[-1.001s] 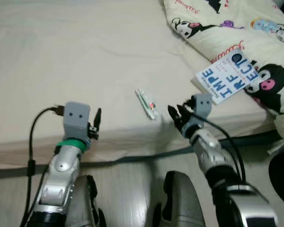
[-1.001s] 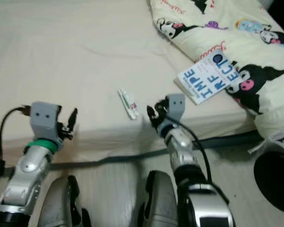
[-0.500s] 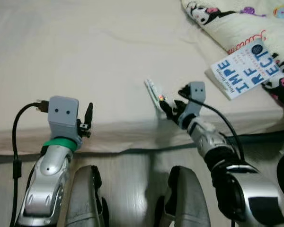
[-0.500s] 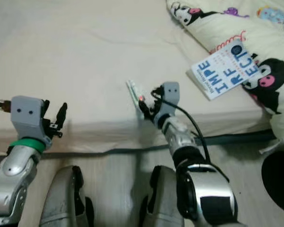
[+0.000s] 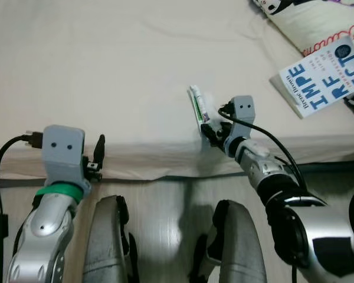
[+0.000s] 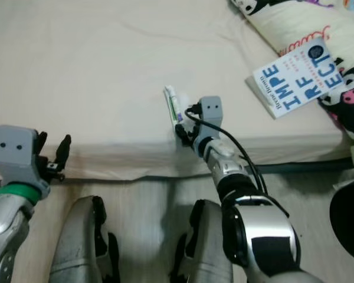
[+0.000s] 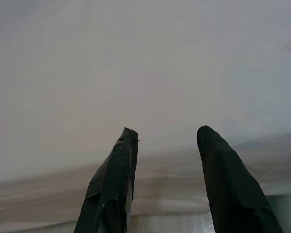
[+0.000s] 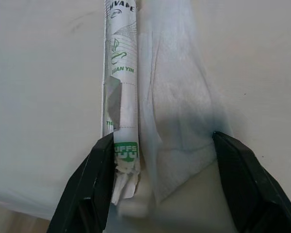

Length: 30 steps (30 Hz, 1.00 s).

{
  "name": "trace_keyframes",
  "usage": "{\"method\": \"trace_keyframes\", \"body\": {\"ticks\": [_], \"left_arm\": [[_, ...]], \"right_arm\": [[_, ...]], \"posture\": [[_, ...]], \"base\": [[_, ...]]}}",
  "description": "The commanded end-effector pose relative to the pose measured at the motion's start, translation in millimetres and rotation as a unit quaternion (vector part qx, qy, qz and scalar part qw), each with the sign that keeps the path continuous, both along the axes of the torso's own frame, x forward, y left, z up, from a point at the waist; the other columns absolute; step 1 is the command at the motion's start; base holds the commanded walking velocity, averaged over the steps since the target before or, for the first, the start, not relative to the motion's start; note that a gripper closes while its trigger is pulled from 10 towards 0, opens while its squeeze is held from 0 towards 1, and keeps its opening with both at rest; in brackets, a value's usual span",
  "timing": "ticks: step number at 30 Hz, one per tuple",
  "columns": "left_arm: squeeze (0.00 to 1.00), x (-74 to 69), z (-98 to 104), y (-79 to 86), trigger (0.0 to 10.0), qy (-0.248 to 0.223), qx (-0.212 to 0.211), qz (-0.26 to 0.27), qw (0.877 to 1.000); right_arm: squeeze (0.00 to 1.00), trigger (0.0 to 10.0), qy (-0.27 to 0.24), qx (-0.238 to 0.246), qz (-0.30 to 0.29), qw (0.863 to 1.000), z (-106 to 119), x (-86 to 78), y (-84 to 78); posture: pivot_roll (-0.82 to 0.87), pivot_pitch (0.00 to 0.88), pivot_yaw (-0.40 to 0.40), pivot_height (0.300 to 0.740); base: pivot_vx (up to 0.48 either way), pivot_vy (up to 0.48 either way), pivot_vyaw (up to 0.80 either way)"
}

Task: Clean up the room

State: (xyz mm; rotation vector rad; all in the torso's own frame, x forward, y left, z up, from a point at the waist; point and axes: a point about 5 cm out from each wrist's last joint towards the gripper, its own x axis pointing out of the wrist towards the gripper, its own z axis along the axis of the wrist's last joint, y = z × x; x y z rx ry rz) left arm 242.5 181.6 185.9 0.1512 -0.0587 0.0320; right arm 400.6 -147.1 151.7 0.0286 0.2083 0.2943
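Left eye view: A bed [image 5: 106, 71] with a smooth cream sheet spans the upper frame. A packet [image 5: 198, 106], a slim white roll with green print, lies near the front edge of the bed. Its long axis runs away from the robot, tilted slightly to the robot's left at the far end. The right hand [image 5: 207, 131] is at the near end of the packet, at the bed edge. The left hand [image 5: 98, 154] hovers at the bed edge, well apart from the packet, fingers apart and holding nothing. A book [image 5: 324, 76] with a white cover and blue block letters lies flat at the right, partly on a quilt [image 5: 307, 23] with cartoon print. Pale wood-grain floor [image 5: 165, 212] shows below the bed.

Right eye view: Same layout. The packet [image 6: 173, 107] and right hand [image 6: 183, 131] sit just left of the book [image 6: 298, 76].

Left wrist view: Two black fingers [image 7: 111, 184], spread wide, point at the sheet and its wrinkled front edge.

Right wrist view: The packet [image 8: 120, 87] is a narrow crinkled roll (green lettering along its length), with a thin translucent tissue [image 8: 179, 121] beside it. The fingers [image 8: 89, 189] stand apart, one on each side of the packet's near end and the tissue; not clamped.
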Motion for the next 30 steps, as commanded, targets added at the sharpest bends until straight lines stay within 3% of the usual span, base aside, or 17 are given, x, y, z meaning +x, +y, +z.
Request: {"method": "trace_keyframes", "body": {"ticks": [1, 4, 5, 6, 21, 25, 29, 30], "left_arm": [[0.0, -6.6, -4.2, 3.7, 10.0, 0.016, 0.002, 0.01, 1.0], [0.0, -8.8, -4.0, 4.1, 10.0, 0.018, 0.003, 0.011, 1.0], [0.0, -11.1, -3.8, 5.2, 10.0, 0.022, 0.005, 0.013, 1.0], [0.0, -12.7, -3.8, 5.7, 10.0, 0.025, 0.006, 0.015, 1.0], [0.0, -6.7, -4.2, 0.9, 10.0, 0.033, 0.0, 0.014, 0.999], [0.0, 8.1, -3.2, -3.5, 10.0, 0.019, -0.01, 0.013, 1.0], [0.0, 13.1, -2.4, -6.4, 10.0, 0.012, -0.015, 0.011, 1.0], [0.0, 16.8, -2.0, -9.1, 10.0, 0.007, -0.02, 0.008, 1.0]], "right_arm": [[0.0, 10.0, 0.048, -0.014, -0.004, 0.999, -22.1, -7.8, -2.2], [0.0, 10.0, 0.049, -0.019, -0.005, 0.999, -22.5, -7.9, -3.1], [0.0, 3.6, 0.051, -0.023, -0.011, 0.998, -22.4, -7.7, -5.6], [0.0, 0.0, 0.053, -0.027, -0.017, 0.998, -21.9, -7.5, -8.3], [0.0, 0.0, 0.052, -0.022, -0.024, 0.998, -16.3, -5.4, -15.5], [0.0, 0.0, 0.048, -0.012, -0.021, 0.999, -14.5, -5.3, -18.6], [0.0, 0.0, 0.039, 0.003, -0.016, 0.999, -11.8, -4.7, -18.7], [0.0, 0.0, 0.029, 0.018, -0.01, 0.999, -8.7, -4.0, -18.4]], "posture": [[0.35, 0.458, 0.064, 0.556], [0.36, 0.46, 0.065, 0.556], [0.36, 0.468, 0.068, 0.556], [0.36, 0.469, 0.068, 0.556], [0.33, 0.416, 0.049, 0.556], [0.29, 0.348, 0.022, 0.556], [0.28, 0.328, 0.014, 0.556], [0.26, 0.289, 0.002, 0.556]], "base": [[0.0, 0.0, 0.0], [0.0, 0.0, 0.0], [0.0, 0.0, 0.0], [0.0, 0.0, 0.0], [0.0, 0.0, 0.0], [0.0, 0.0, 0.0], [0.0, 0.0, 0.0], [0.0, 0.0, 0.0]]}}
